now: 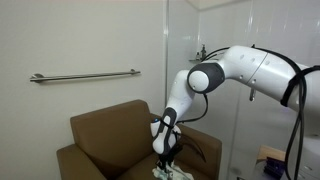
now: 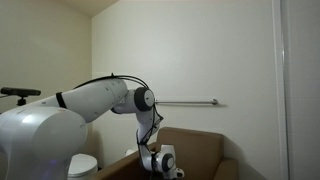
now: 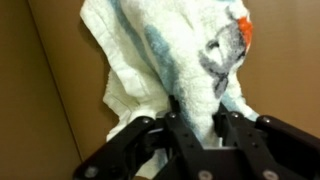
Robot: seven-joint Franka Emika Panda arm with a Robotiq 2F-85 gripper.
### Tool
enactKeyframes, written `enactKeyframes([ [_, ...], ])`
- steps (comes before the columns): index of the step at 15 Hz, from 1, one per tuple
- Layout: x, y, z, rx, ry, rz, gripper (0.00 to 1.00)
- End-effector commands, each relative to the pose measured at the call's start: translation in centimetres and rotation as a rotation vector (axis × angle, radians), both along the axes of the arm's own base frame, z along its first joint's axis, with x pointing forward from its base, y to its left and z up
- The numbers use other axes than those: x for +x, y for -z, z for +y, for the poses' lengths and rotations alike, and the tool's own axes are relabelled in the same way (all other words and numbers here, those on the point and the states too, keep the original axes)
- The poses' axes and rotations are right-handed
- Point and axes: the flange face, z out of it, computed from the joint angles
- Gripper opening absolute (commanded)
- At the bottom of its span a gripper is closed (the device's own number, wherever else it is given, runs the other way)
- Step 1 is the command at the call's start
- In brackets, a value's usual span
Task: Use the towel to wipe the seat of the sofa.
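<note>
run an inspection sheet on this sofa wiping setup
surface: brown sofa seat, the towel lies on it
job's things: white towel with grey and orange marks, bunched up
clutter: nothing seen
grippers: gripper part open and opening around the towel, down at the seat
cables: black cable hangs along the arm
surroundings: metal wall rail above the sofa; pale panel beside it

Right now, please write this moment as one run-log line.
tool: part open and opening around white cloth towel | towel: on brown sofa seat | step: wiping
</note>
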Motion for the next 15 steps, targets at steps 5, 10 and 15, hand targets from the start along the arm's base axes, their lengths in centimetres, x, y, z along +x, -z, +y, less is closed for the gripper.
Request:
enactKeyframes([
  [5,1.0,-5.0,2.2,0.020,-0.077,-0.070,0.92],
  [10,0.1,-10.9,2.1,0.041,-0.082,0.003,1.00],
  [15,1.0,-12.0,3.6,0.078,-0.121,-0.002,1.00],
])
